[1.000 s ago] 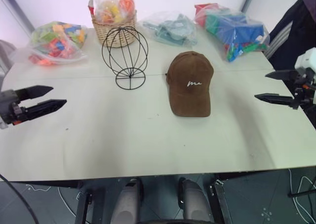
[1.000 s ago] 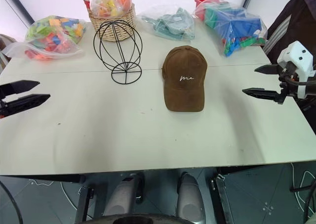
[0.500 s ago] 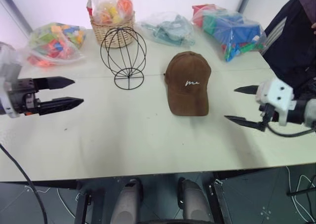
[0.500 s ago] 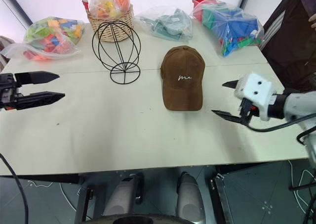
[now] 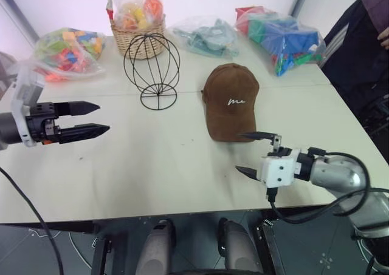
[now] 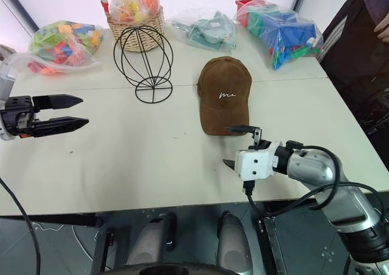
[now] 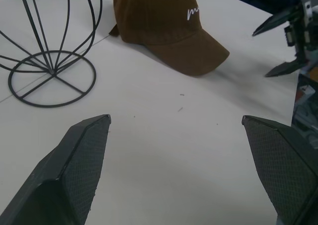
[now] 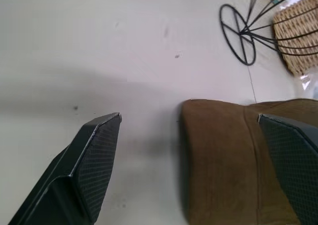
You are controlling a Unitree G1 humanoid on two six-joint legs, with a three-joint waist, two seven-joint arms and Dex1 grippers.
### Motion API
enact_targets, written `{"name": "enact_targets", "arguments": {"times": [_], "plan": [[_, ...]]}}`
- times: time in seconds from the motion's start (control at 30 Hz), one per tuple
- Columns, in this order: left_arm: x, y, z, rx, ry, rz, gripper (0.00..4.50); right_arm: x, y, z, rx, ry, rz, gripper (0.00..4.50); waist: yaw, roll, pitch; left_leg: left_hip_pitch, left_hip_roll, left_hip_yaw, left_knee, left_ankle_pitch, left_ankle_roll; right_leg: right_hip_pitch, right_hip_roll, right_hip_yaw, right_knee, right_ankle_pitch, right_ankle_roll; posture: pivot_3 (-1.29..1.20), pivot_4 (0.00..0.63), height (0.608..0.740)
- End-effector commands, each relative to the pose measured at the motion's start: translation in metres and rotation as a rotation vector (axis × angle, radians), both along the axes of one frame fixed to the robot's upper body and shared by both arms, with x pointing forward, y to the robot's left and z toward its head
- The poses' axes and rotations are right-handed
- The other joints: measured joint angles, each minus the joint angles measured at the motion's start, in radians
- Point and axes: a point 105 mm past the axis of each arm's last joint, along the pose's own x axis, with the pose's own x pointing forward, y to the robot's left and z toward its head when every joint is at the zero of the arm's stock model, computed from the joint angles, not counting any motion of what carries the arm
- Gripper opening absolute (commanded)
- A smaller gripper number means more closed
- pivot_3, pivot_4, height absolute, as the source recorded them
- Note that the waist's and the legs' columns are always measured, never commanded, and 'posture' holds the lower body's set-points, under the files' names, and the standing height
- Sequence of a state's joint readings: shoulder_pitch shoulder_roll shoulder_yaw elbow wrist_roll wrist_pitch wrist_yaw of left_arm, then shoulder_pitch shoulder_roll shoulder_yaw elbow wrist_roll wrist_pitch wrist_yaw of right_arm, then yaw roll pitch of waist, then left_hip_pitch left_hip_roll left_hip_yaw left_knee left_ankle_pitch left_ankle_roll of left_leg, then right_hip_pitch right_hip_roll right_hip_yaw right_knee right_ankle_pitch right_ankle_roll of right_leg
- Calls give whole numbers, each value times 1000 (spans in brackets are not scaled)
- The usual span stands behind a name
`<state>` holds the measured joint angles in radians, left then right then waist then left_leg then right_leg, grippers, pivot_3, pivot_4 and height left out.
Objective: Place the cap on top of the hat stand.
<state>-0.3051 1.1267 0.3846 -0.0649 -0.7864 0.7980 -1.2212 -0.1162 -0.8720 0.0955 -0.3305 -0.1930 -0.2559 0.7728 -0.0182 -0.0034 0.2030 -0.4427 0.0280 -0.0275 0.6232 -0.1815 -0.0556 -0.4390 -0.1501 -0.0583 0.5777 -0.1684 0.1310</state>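
- Cap: brown, brim toward the robot, crown away; lying flat on the white surface, untouched. Brim edge just ahead of the right fingers; in the right wrist view, brim between the two fingers, nearer one than the other.
- Hat stand: black wire globe on round base, upright, bare. Beyond and to the left of the right fingers, well apart; ahead of the left fingers and off to their right.
- Right gripper: fingers spread wide, holding nothing, low over the surface at the brim, one above the other.
- Left gripper: fingers spread, empty, hovering well to the left of stand and cap.
- Step in hand: approach for the pick; cap not yet grasped, stand not yet dressed.
- Next move, as judged: advance right fingers so the brim sits between them, close on the brim, lift, carry to the stand, lower crown over the globe. Risk: thin brim flat on the surface, lower finger likely to push rather than slip under.
- Change from a second ago: right gripper come from the far right edge of the surface down and inward to the brim, wrist rolled; left gripper edged slightly inward; cap and stand unmoved.
- Background: wicker basket and bags of toys at the far edge.
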Motion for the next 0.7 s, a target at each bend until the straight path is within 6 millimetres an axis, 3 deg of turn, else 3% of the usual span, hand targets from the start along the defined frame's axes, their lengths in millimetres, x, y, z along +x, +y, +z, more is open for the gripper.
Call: {"name": "enact_targets", "arguments": {"times": [0.03,0.33,0.53,0.7], "plan": [[-5,1,9,-2,-49,15,4438,8,-1,-3,-29,-99,38,4500,-1,0,0,0,0,0,0,0,0,0,0,0,0,0,0,0,150,740],[-16,4,0,3,-37,77,4438,49,-13,-13,-67,-277,12,4500,-2,-2,0,1,1,1,-1,1,2,-2,1,0,4,0,0,0,150,740],[-20,5,-1,0,-38,102,4438,50,-6,-20,-79,-383,121,4500,-3,-2,0,1,2,1,-1,1,2,-2,1,0,4,0,0,0,150,740],[-21,4,0,-5,-41,113,4438,52,-14,-28,-94,-473,156,4500,-4,-3,-1,1,2,1,0,2,2,-1,1,0,4,0,0,0,150,740]]}}
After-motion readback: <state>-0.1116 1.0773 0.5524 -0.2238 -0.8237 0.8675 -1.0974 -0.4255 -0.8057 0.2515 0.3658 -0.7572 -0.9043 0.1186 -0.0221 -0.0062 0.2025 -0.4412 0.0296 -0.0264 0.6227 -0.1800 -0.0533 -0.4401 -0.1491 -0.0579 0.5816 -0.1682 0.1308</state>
